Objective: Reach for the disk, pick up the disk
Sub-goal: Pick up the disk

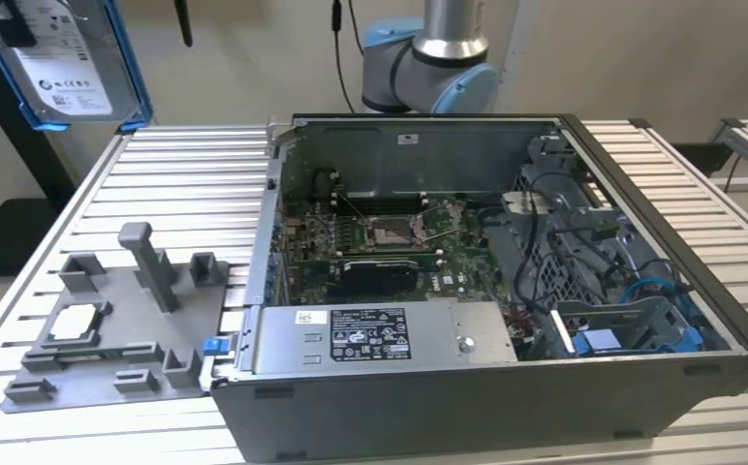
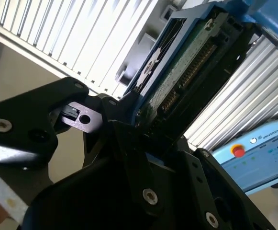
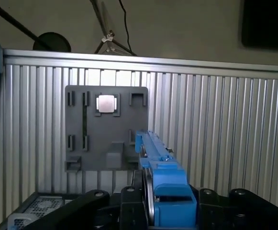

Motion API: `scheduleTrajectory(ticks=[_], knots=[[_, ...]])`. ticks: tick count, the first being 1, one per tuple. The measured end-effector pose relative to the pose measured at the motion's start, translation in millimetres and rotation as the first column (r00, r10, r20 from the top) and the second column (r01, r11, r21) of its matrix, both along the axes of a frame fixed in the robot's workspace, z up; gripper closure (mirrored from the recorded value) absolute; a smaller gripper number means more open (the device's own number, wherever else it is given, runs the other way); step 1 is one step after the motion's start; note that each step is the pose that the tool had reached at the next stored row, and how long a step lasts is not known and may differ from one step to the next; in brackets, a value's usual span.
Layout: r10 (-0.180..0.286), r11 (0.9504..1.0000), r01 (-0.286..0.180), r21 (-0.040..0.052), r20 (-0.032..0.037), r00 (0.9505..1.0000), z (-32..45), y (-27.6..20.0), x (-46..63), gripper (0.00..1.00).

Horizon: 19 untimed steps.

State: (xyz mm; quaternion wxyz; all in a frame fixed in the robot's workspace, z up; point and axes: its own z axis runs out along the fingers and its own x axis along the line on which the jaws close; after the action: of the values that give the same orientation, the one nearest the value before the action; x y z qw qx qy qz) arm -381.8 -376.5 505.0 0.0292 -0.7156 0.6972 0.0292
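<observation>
Occupying the exterior view's centre: open computer case point(image 1: 504, 291) on slatted table point(image 1: 180, 174). Lower left: grey fixture tray point(image 1: 122, 334), seating small silver chip point(image 1: 75, 320). Upper left: disk point(image 1: 71, 73), hanging upright above the table, gripper point(image 3: 170, 199) jaws clamped on its flat faces for carrying.

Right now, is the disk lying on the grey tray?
No, the disk is held up in the air by the gripper, well clear of the grey tray.

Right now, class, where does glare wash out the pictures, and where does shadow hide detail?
In the second wrist view, glare bleaches the table slats while the pincer holding the disk is near-black; the exterior view is evenly lit.
</observation>
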Motion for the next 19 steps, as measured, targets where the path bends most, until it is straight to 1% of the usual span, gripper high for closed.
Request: scheduleTrajectory(ticks=[11, 19], knots=[[0.0, 1.0, 0.0, -0.0001, -0.0024, 1.0, 0.0, 0.0, 47.7, 1.0], [0.0, 1.0, 0.0, -0.0001, -0.0032, 1.0, 0.0, 0.0, 76.2, 1.0]])
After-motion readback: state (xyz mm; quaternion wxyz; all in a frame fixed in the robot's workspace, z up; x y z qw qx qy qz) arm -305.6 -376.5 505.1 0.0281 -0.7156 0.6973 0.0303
